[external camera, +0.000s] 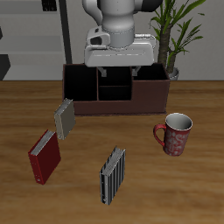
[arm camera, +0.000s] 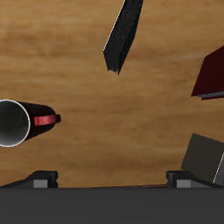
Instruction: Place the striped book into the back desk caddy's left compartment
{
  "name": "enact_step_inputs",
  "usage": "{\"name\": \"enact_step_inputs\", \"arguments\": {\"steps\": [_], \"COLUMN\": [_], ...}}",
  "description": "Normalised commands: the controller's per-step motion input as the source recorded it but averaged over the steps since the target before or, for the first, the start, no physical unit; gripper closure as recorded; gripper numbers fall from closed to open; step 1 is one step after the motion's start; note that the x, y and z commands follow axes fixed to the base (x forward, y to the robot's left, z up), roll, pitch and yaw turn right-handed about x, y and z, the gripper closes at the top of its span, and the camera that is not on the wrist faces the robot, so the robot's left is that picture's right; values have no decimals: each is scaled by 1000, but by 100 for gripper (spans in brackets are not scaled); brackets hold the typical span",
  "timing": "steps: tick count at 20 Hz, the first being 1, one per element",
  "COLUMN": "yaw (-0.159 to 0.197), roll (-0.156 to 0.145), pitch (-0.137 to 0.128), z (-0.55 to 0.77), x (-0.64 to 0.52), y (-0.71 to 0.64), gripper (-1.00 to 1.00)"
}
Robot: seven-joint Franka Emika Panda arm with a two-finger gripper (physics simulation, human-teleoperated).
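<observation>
Wooden table (external camera: 197, 188) with visible grain, a potted plant (external camera: 179, 31) behind it at the back; on the table, near the back, the back desk caddy (external camera: 149, 94), a wide low maroon-brown box with black dividers inside, its left compartment (external camera: 81, 84) the tall black-walled end section; the striped book (external camera: 112, 175) stands well forward of the caddy, near the table's front edge, resting on one short edge with its black-and-grey striped cover facing the camera; its bottom edge runs diagonally across the table, one end toward the caddy side and the other toward the front edge; in the wrist view the striped book (arm camera: 123, 35) appears as a thin dark sliver, seen nearly edge-on and slanted; a plain grey book (external camera: 65, 118) stands upright just in front of the caddy, and a red book (external camera: 45, 157) sits beside it, nearer the front edge; a patterned red mug (external camera: 176, 134) stands on the other side of the striped book, apart from it; the gripper (external camera: 115, 73) hangs above the caddy at the back, well away from the striped book and touching nothing; fingers spread apart, nothing between them.
</observation>
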Motion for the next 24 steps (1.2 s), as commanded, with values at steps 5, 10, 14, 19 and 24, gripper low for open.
{"name": "enact_step_inputs", "arguments": {"steps": [5,10,14,19,24], "yaw": [-24,1,23,-8,-3], "roll": [-17,-8,-41,-11,-8], "pitch": [-20,-18,1,-14,-25], "z": [34,-10,-112,-31,-52], "x": [342,437,457,323,430], "y": [-37,-10,30,22,-3], "gripper": [-100,-100,-100,-100,-100]}}
